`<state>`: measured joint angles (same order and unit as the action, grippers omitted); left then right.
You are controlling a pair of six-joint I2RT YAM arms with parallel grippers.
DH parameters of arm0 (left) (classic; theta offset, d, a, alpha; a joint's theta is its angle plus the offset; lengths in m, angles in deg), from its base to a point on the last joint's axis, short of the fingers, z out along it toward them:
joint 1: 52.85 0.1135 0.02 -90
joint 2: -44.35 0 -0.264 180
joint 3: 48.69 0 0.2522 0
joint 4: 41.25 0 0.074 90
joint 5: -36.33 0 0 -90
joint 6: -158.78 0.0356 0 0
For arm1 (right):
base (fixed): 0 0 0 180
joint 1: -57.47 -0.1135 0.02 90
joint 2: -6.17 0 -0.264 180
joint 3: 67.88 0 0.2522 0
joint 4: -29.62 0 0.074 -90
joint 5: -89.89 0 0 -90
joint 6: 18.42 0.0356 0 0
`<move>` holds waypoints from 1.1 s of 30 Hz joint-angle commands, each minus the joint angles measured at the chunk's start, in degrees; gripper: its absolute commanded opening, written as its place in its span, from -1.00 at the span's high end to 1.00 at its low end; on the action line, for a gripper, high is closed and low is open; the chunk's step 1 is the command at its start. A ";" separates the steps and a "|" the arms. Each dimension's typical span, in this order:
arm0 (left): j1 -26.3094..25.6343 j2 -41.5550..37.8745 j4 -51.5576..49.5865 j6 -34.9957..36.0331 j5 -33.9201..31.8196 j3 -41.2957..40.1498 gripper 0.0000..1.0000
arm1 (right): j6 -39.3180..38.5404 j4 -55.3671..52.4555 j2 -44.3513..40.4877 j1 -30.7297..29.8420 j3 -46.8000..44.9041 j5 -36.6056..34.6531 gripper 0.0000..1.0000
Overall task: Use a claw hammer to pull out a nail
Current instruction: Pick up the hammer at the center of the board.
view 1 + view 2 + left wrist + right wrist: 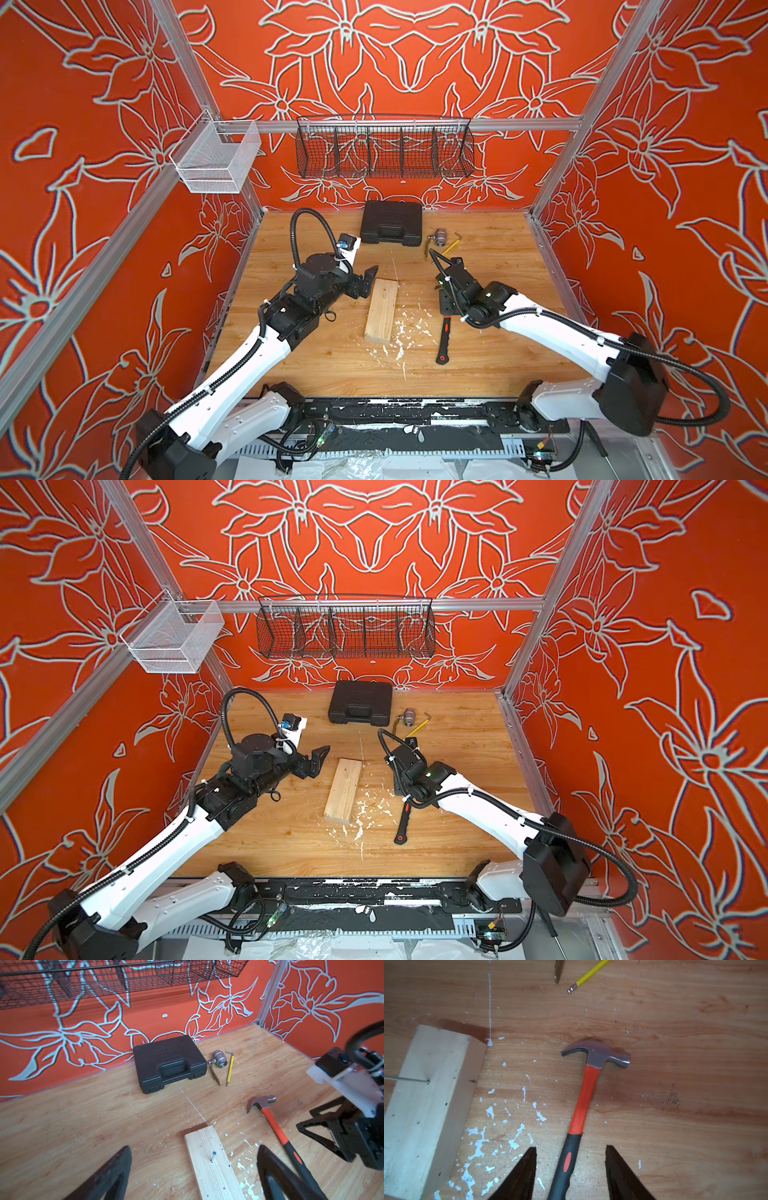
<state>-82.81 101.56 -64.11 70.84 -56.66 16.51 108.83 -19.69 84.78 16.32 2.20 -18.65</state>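
The steel-headed claw hammer (584,1101) with its orange handle and black rubber end is lying flat on the wooden tabletop (311,365), just beside the pale wooden block (212,1169), out of whose top face the thin silver nail (213,1156) is sticking at a slight tilt. The right pincer (570,1149) is hovering above the hammer's black end, jaws apart with a gap showing on each side. The left pincer (194,1147) is hanging near the block's far end, jaws spread wide and gripping nothing.
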 commanded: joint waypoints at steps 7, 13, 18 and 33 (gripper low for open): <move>-2.91 3.93 4.52 5.13 -0.74 0.55 -0.83 | 9.46 0.31 7.00 6.75 0.69 5.54 0.06; -2.92 5.89 5.11 7.31 0.11 1.07 -0.84 | 8.95 0.88 12.75 7.84 3.09 6.84 0.14; -2.96 7.45 5.48 8.26 0.26 1.47 -0.84 | 8.67 0.13 16.47 8.10 5.09 7.54 0.24; -2.93 10.03 4.40 10.94 0.11 2.61 -0.87 | 11.69 -0.49 21.24 8.21 4.49 7.44 0.36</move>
<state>-85.45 111.16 -59.98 79.81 -56.59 17.78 118.34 -18.58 105.56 24.14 6.22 -10.17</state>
